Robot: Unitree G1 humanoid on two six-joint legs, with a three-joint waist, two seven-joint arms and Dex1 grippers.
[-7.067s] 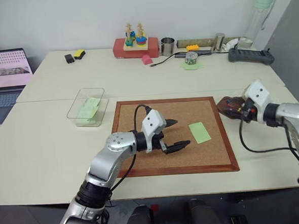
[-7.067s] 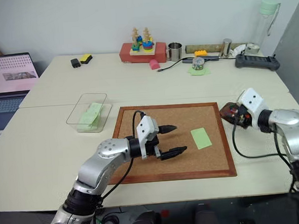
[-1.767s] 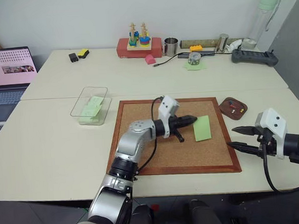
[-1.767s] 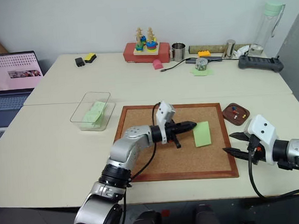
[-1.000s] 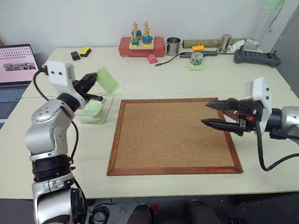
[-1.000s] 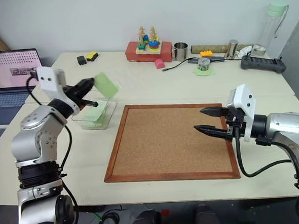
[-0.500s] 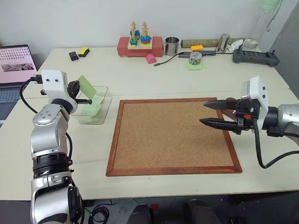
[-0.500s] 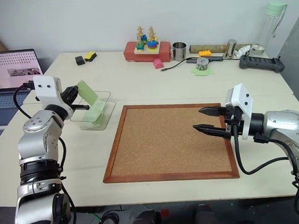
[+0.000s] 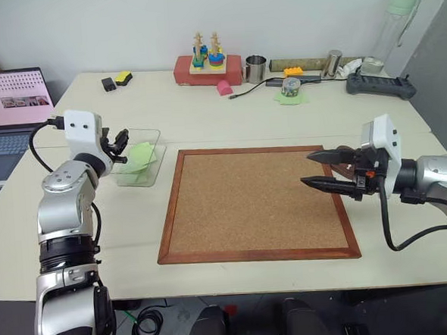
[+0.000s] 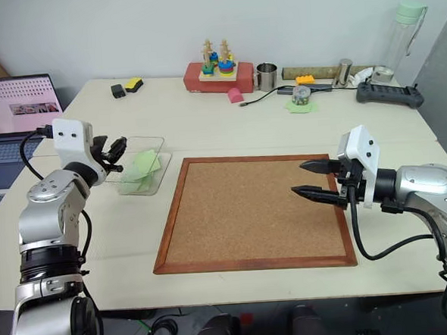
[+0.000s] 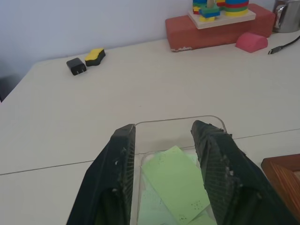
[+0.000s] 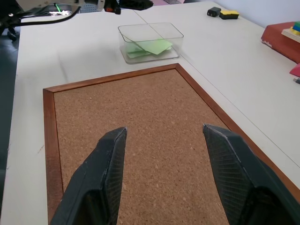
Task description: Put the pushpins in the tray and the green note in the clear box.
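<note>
The green note (image 9: 138, 156) lies loose inside the clear box (image 9: 159, 150), on top of other green paper. My left gripper (image 9: 118, 143) hovers at the box's left end, open, with nothing between its black fingers (image 11: 123, 154). In the left wrist view the green note (image 11: 177, 180) is seen between the open fingers, within the clear box's rim (image 11: 178, 121). My right gripper (image 9: 309, 169) is open and empty above the right edge of the corkboard (image 9: 248, 204). The tray and the pushpins are hidden behind my right hand.
The large wood-framed corkboard fills the table's middle. A laptop (image 9: 7, 101) sits at the far left. Along the back stand a stacking toy on a red block (image 9: 206, 62), a metal cup (image 9: 251, 68), a small tin (image 9: 288, 87), a black power strip (image 9: 378, 84) and a green-lidded bottle (image 9: 393, 28).
My left gripper has opened and let go of the green note, which now lies in the clear box. The left hand rose a little and moved across to the box. The right arm has risen a little and moved sideways.
</note>
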